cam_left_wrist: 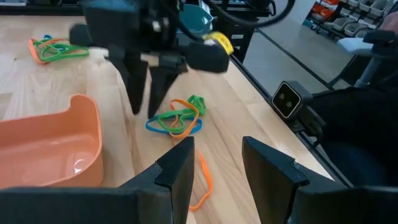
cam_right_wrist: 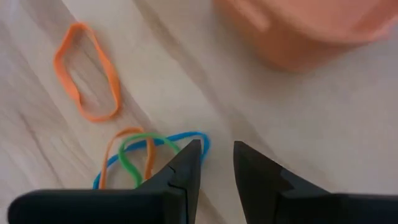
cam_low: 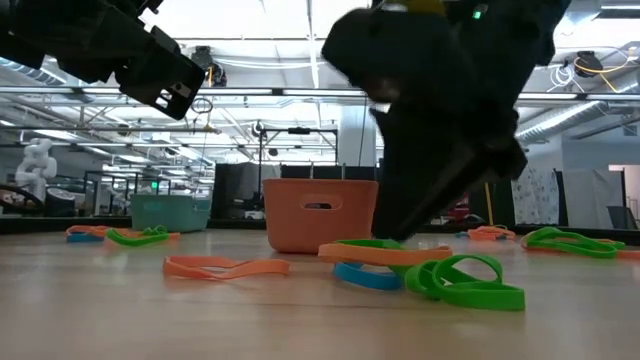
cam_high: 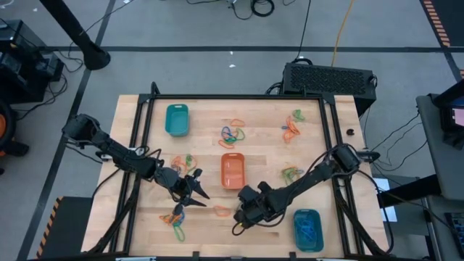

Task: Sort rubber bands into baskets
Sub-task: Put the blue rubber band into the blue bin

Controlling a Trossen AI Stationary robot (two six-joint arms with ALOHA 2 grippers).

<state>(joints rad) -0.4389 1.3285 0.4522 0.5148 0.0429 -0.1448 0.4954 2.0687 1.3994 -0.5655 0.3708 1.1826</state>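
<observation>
Rubber bands in orange, green and blue lie in small heaps across the table. An orange basket [cam_high: 232, 170] stands mid-table, one teal basket [cam_high: 176, 119] at the far left, and another teal basket [cam_high: 307, 229] with blue bands near the front right. My right gripper [cam_right_wrist: 217, 163] is open and slants down just over a tangle of orange, green and blue bands [cam_right_wrist: 140, 155], near the orange basket [cam_right_wrist: 311, 31]. A single orange band [cam_right_wrist: 87, 71] lies beside the tangle. My left gripper [cam_left_wrist: 214, 168] is open and empty, raised to the left of the orange basket [cam_left_wrist: 50, 143].
More band heaps lie at the far middle [cam_high: 232, 133], far right [cam_high: 292, 125], right [cam_high: 292, 174] and front left [cam_high: 176, 215]. Bare wood shows between them. The two grippers are close together near the table's front, the right gripper [cam_left_wrist: 146, 81] showing ahead in the left wrist view.
</observation>
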